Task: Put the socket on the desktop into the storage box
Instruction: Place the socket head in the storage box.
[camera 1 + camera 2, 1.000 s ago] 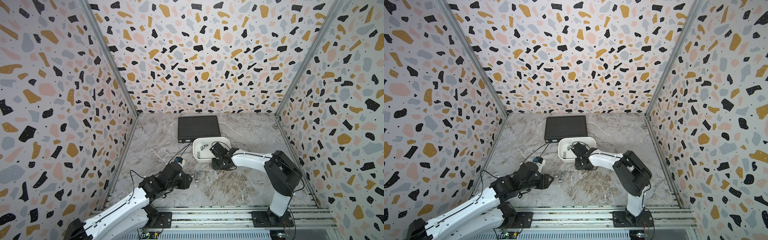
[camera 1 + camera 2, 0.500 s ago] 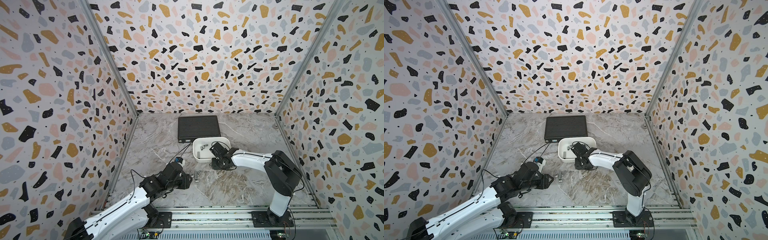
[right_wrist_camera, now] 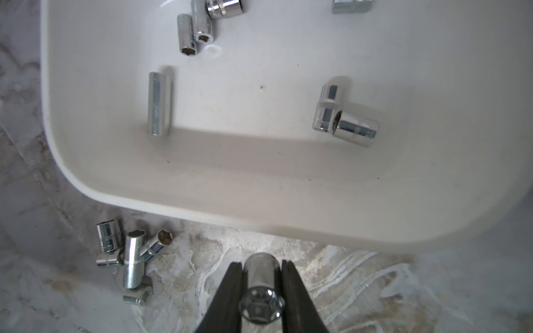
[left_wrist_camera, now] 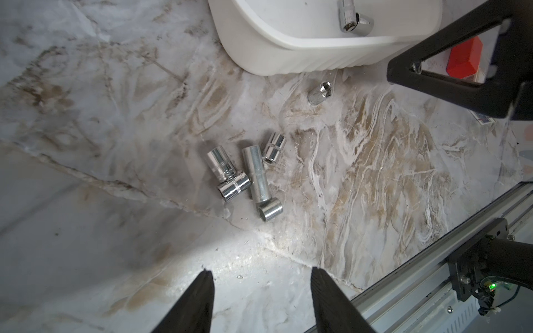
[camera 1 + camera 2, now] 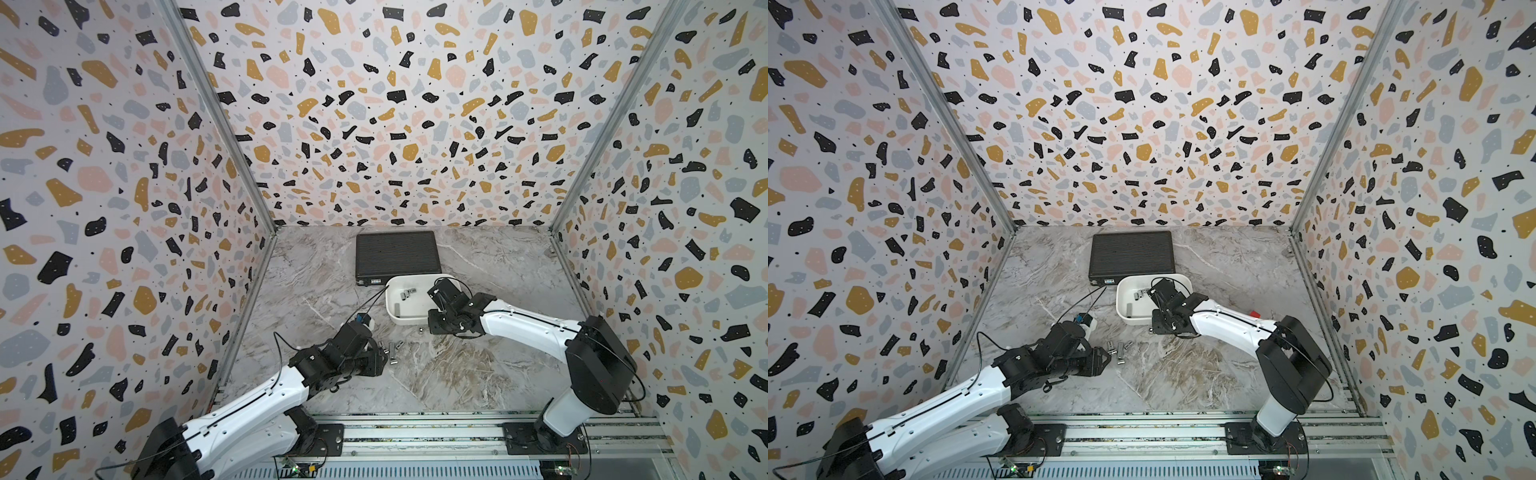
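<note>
Already several sockets (image 3: 159, 103) lie in the storage box (image 3: 202, 184); six loose sockets (image 4: 256, 176) wait on the tabletop (image 4: 115, 101). Right pincer (image 3: 261, 263) clamps another socket (image 3: 261, 308); left pincer (image 4: 261, 271) hangs half open, empty.

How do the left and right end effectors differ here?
The left end effector stands open and empty; the right end effector is shut on a socket. The left points at the pile of sockets on the desktop; the right sits beside the storage box. Both are black, low over the desktop.

Bright even light, soft shadows, wide-angle bowing, blurred wrist-view edges
</note>
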Robot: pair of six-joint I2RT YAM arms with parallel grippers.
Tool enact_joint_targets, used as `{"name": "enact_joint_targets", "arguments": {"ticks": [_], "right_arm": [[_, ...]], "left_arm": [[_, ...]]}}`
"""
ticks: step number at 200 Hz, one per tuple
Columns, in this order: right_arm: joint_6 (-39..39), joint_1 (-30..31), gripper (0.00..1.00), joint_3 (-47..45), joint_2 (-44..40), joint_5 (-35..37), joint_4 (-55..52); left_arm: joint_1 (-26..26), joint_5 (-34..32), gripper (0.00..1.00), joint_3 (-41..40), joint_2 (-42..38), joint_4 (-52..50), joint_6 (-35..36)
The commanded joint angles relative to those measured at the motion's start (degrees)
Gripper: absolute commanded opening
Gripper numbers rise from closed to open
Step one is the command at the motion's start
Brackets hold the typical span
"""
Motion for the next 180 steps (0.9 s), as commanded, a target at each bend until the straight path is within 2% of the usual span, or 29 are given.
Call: {"name": "enact_joint_targets", "arguments": {"ticks": [1, 78, 180], "right_arm": [[-1.8, 0.0, 0.14, -0.2, -3.7, 0.9, -2.5], [-5.1, -5.5, 0.15, 4.2, -4.8, -2.4, -4.1], [-7.7, -12.4, 0.16, 15.5, 7.3, -8.0, -4.7]], "left_arm": [[-0.2, -1.0, 0.58, 3.3, 1.6, 4.0, 0.3], [-0.2, -0.6, 0.58, 9.8, 10.0, 7.5, 0.6], [0.2, -2.2, 0.58, 17.4, 18.6, 7.7, 2.0]]}}
